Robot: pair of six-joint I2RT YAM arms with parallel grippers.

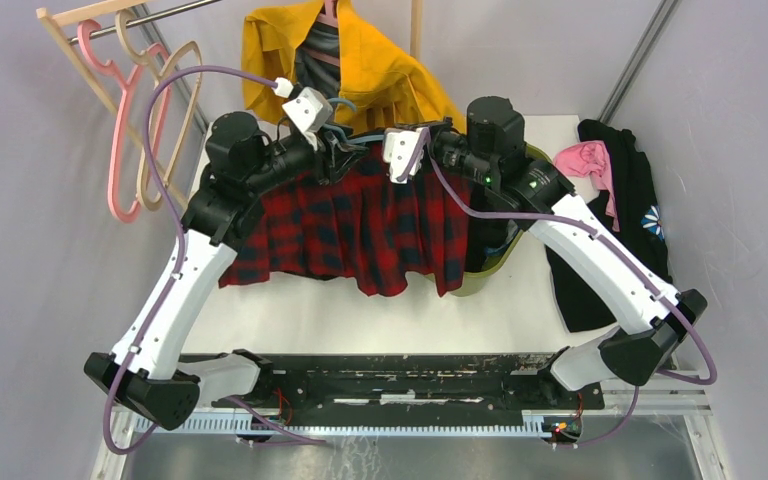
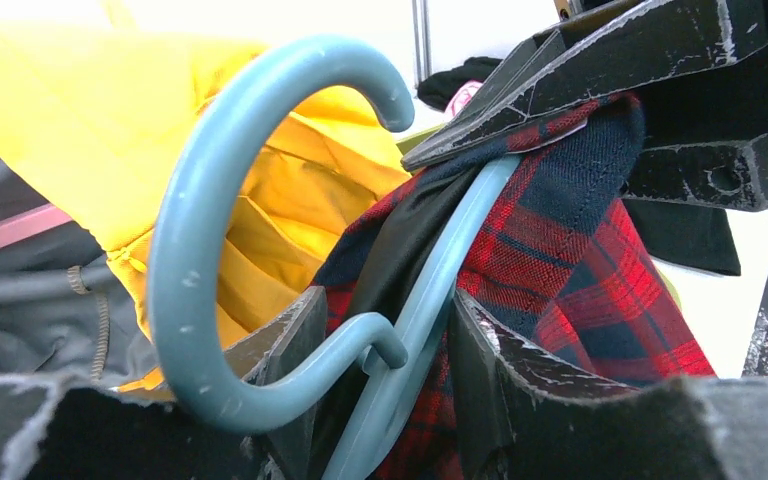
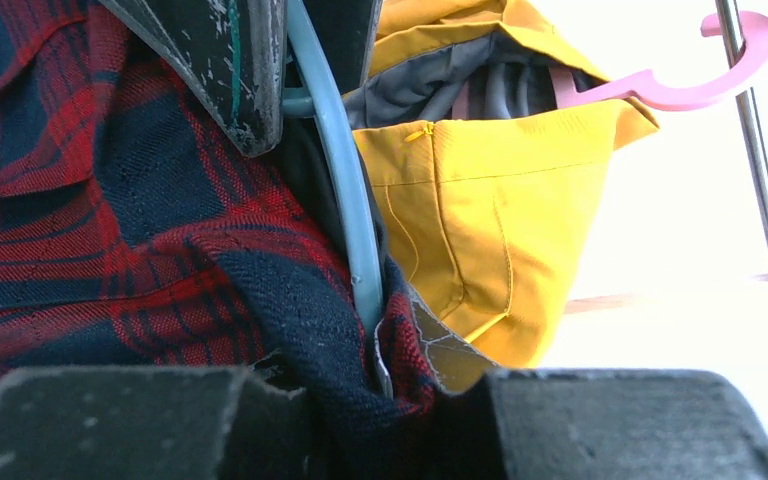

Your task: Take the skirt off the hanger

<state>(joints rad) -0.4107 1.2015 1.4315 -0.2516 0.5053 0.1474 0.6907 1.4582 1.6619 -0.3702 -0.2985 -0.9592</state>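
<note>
A red and navy plaid skirt (image 1: pixel 360 225) hangs from a light blue hanger (image 1: pixel 342 128) held above the table between both arms. My left gripper (image 1: pixel 332 152) is shut on the hanger (image 2: pixel 400 330) just below its hook, one finger (image 2: pixel 285 340) on each side of the bar. My right gripper (image 1: pixel 422 140) is shut on the skirt's waistband (image 3: pixel 310 320), with the hanger's blue arm (image 3: pixel 345 200) running into the jaws. In the left wrist view the right gripper's fingers (image 2: pixel 610 60) pinch the skirt's top edge (image 2: pixel 570 210).
A yellow jacket (image 1: pixel 360 60) hangs on a pink hanger at the back. Pink and wooden hangers (image 1: pixel 135 120) hang on a rail at the left. An olive bin (image 1: pixel 500 262) sits under the right arm. Black and pink clothes (image 1: pixel 615 200) lie at the right.
</note>
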